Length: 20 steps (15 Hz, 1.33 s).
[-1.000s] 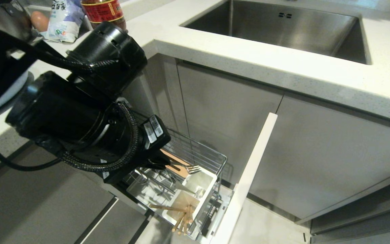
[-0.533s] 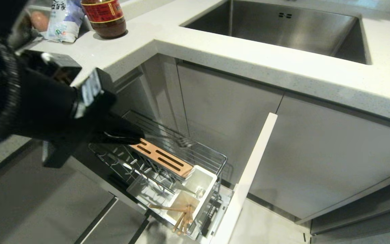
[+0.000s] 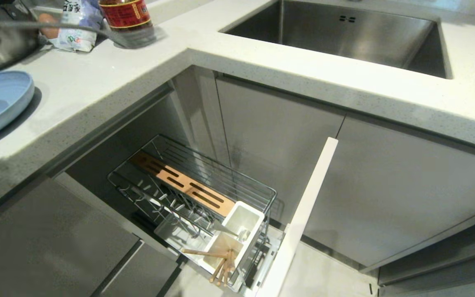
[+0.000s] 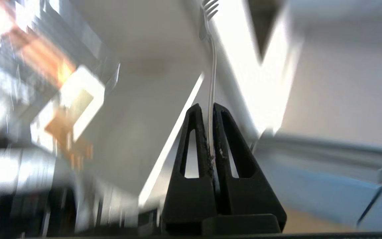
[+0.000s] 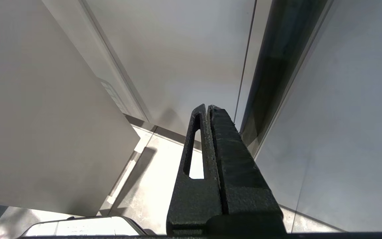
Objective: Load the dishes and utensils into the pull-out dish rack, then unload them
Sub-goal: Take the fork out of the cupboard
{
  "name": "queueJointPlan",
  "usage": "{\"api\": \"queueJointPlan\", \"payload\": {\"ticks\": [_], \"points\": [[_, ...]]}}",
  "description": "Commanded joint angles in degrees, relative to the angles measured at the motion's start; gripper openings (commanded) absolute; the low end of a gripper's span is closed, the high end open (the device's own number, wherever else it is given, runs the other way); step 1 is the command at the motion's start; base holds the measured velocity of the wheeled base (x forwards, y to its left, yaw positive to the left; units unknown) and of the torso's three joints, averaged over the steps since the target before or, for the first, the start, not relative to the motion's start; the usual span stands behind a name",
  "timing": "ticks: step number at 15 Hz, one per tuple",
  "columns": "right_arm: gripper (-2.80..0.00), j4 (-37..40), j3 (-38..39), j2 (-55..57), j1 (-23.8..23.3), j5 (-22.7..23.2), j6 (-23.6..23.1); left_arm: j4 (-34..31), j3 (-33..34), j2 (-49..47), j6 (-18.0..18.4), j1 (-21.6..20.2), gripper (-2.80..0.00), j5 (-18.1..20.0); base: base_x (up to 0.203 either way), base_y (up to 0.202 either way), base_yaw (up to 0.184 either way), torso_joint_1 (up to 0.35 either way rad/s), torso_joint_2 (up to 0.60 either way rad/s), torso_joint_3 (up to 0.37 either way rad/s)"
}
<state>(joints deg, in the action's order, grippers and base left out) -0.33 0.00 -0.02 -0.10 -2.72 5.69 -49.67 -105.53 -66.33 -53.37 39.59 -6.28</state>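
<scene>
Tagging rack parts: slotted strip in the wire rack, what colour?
Light orange-brown wood strip, dark slots; head view shows it best.

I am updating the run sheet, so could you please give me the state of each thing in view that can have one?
Pull-out dish rack: pulled out, plate prongs bare.
Chopsticks: in the white utensil cup, leaning out.
Fork: clamped in the left tool, over the counter.
Blue plate: on the counter, a darker blue item on it.
Right tool: shut, holding nothing, beside the cabinet fronts.
Sauce jar: upright on the counter.
</scene>
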Motion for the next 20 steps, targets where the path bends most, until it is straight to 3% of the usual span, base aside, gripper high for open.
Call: {"api": "queueJointPlan", "payload": {"ticks": [1,8,10,12,16,20], "points": [[-2.80,-0.02,0.00,-0.24,0.01,-0.01,0.02,2.22,-0.15,5.26,3.14,-8.00,-2.80,0.00,0.000,0.000,0.000,0.000,0.00,0.000],[-2.80,-0.02,0.00,-0.24,0.01,-0.01,0.02,5.41,2.18,12.35,15.88,-42.20,-2.80,-0.49,0.000,0.000,0.000,0.000,0.00,0.000],[-2.80,-0.02,0.00,-0.24,0.01,-0.01,0.02,6.49,5.35,13.62,17.73,-51.93,-2.80,-1.73,0.000,0.000,0.000,0.000,0.00,0.000],[-2.80,-0.02,0.00,-0.24,0.01,-0.01,0.02,11.09,13.15,15.04,18.44,-61.34,-2.80,-2.28,0.000,0.000,0.000,0.000,0.00,0.000],[-2.80,-0.02,0.00,-0.24,0.01,-0.01,0.02,26.92,31.91,18.98,20.98,-70.33,-2.80,-2.67,0.000,0.000,0.000,0.000,0.00,0.000],[-2.80,-0.02,0.00,-0.24,0.01,-0.01,0.02,42.75,47.42,21.10,24.21,-72.70,-2.80,-2.76,0.000,0.000,0.000,0.000,0.00,0.000]]}}
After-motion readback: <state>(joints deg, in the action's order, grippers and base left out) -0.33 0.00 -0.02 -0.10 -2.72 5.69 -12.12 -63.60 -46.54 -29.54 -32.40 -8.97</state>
